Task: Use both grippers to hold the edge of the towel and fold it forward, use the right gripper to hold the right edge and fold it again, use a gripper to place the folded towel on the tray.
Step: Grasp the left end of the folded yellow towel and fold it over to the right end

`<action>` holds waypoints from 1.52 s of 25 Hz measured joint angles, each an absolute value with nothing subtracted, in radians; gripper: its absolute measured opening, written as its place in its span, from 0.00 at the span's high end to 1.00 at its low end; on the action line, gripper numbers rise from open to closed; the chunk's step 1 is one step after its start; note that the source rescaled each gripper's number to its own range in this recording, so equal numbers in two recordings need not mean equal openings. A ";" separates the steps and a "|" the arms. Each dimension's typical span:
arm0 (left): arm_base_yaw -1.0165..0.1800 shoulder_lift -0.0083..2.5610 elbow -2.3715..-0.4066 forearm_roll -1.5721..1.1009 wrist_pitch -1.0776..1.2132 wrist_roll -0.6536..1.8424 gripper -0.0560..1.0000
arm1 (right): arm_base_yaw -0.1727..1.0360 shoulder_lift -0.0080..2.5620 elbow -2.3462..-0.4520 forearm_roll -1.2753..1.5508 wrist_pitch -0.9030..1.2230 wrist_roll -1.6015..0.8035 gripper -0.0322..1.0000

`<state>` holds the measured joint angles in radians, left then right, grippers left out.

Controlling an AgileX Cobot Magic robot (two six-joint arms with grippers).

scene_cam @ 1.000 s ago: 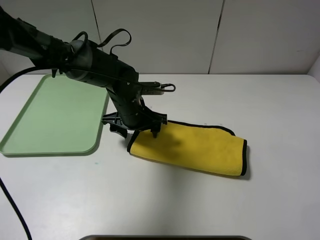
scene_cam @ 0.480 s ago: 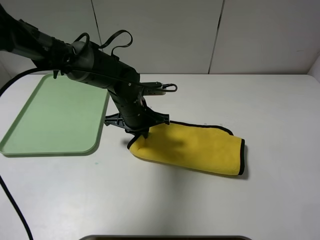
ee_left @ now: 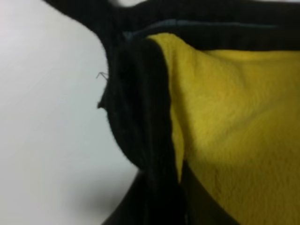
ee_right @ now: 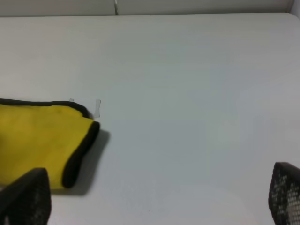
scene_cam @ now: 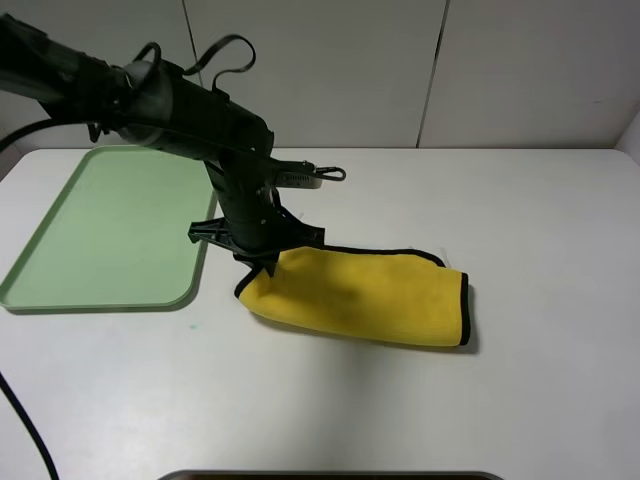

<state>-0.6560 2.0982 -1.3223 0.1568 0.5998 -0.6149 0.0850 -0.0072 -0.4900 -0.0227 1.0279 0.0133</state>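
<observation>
Left gripper clenched on the left end of the folded yellow towel; the wrist view shows plush and black binding pinched between the fingers. Right gripper released, fingers spread, empty, clear of the cloth. Towel lies on the white table, just beside the green tray, not on it. Risk: with a single-end grip the layers may splay in transit, or the trailing end may drape over the rim.

High view overlooks the worktop; left wrist view hugs the towel; right wrist view shares its other end.
</observation>
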 joint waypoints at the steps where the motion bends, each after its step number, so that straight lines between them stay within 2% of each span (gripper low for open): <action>1: -0.653 2.080 -1.327 0.171 0.629 -0.615 0.91 | 0.085 -0.007 -0.490 -0.023 1.028 0.013 0.00; 11: -0.623 1.923 -1.347 0.330 0.820 -0.589 0.91 | 0.085 -0.007 -0.490 -0.023 1.028 0.013 0.00; 21: -0.569 1.869 -1.377 0.363 0.994 -0.393 0.91 | 0.085 -0.007 -0.490 -0.023 1.028 0.013 0.00; 31: -0.578 1.882 -1.377 0.245 0.916 -0.390 0.91 | 0.085 -0.007 -0.490 -0.023 1.028 0.013 0.00; 38: -0.657 1.930 -1.377 0.215 0.834 -0.477 0.91 | 0.085 -0.007 -0.490 -0.023 1.028 0.013 0.00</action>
